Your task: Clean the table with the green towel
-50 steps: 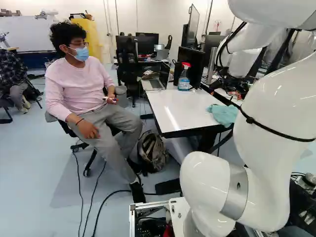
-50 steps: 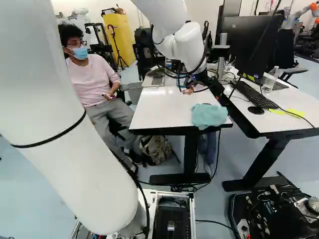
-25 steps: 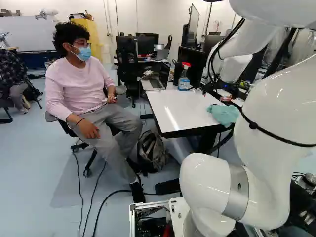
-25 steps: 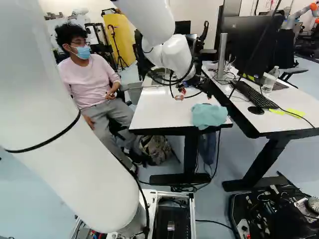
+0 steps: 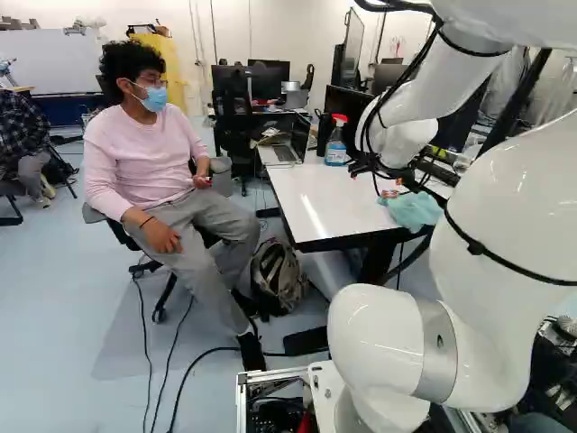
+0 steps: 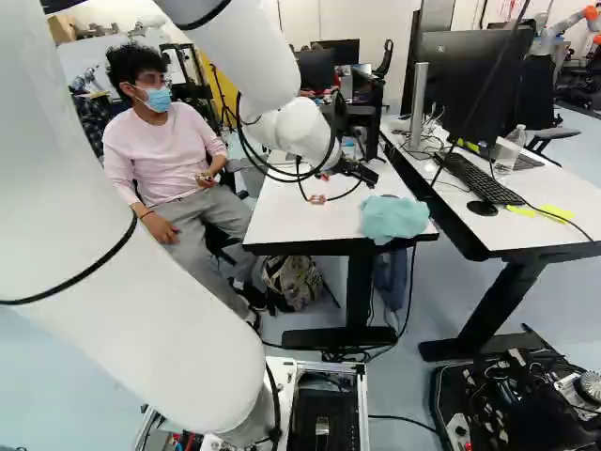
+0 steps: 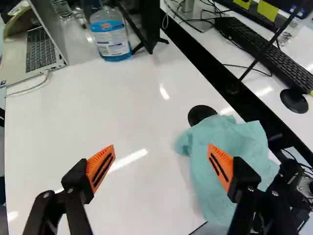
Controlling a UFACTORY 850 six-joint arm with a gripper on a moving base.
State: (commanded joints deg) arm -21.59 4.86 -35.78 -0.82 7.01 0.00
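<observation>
In the right base view my gripper [image 6: 325,188] hangs over the white table [image 6: 291,221], off to one side of the crumpled green towel [image 6: 394,218]. The wrist view shows the gripper [image 7: 161,152] open, with bare tabletop between its orange pads. One finger stands over the light green towel [image 7: 222,147], hiding part of it; the other is over the white surface [image 7: 98,107]. The towel lies loose near the table's corner. No fingertip touches it.
Across the table stand a spray bottle [image 7: 111,36] and an open laptop [image 7: 44,49]. A black round thing [image 7: 199,113] touches the towel's edge. The adjoining desk holds a keyboard [image 6: 474,178], mouse [image 6: 483,209] and monitor [image 6: 484,85]. A person sits beside the table.
The arm has swung leftward in the right base view, and in the left base view the gripper has come lower, nearer the towel. Base and towel have stayed put.
</observation>
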